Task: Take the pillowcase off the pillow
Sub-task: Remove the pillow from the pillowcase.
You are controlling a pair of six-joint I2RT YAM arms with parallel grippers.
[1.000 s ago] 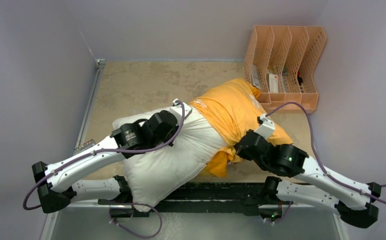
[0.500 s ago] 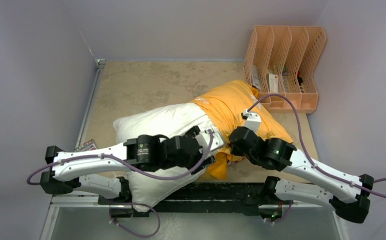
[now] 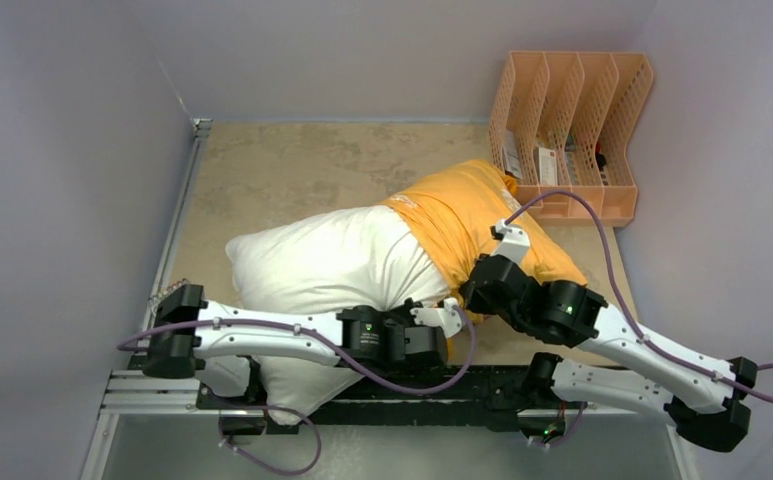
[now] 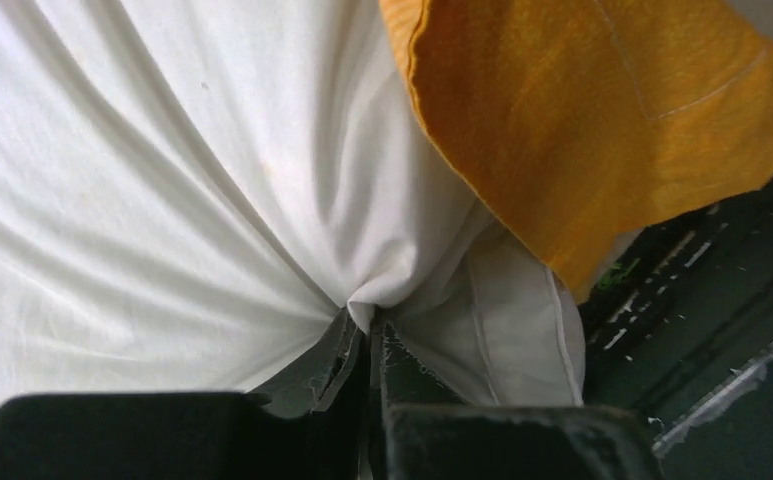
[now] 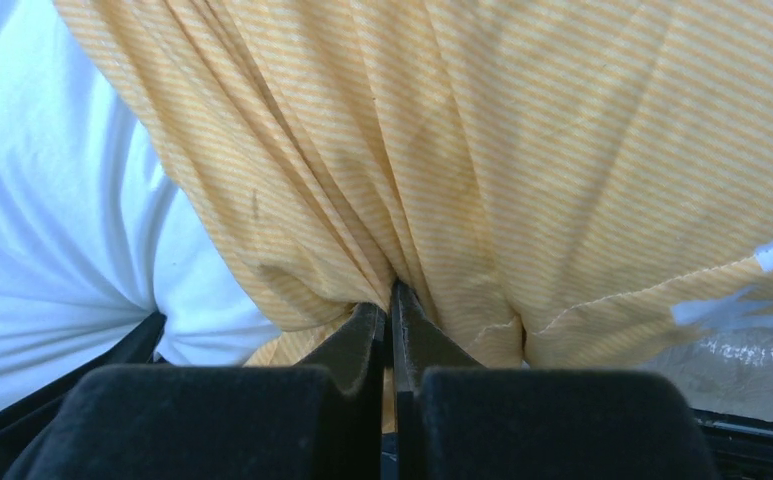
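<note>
Left gripper (image 4: 367, 330) pinches pillow (image 4: 162, 180), right gripper (image 5: 392, 310) clamps pillowcase (image 5: 512, 150) (both bottom-centre, shallow bites), so either may slip once pulled apart.

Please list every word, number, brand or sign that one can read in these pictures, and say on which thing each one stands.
No text here can be read.
White print on the pillowcase: too small; the right wrist view shows only broken white patches.
Labels on things in the peach organiser: too small.
Small marking on the left arm: blurred.
</note>
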